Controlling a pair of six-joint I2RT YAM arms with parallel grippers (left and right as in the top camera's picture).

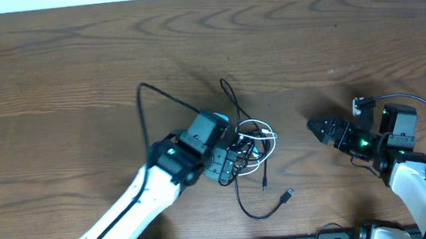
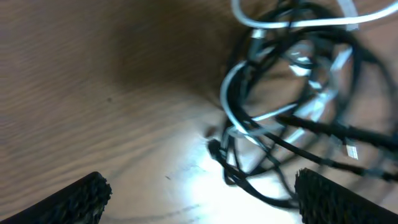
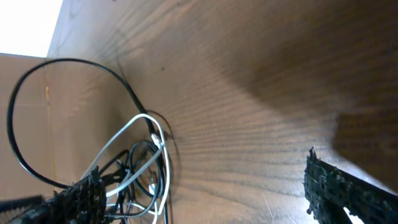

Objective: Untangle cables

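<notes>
Nearest the arm bases, one black tail of the cables (image 1: 255,140) trails out and ends in a plug (image 1: 288,196) lying loose on the tabletop (image 1: 53,64).

The left fingers (image 2: 78,199) are spread wide and hold nothing. In the left wrist view the tangle (image 2: 292,127) lies ahead of them and partly between them, closer to the right-hand finger of that view, and blurred. From overhead they sit at the tangle's left edge; contact cannot be confirmed.

The tangle is near mid-tabletop, black and white strands knotted together.

The right fingers (image 3: 339,186) are also spread wide and empty, well apart from the tangle (image 3: 140,165), pointing towards it.

Farthest out, a black loop (image 1: 142,110) arcs away from the knot.
</notes>
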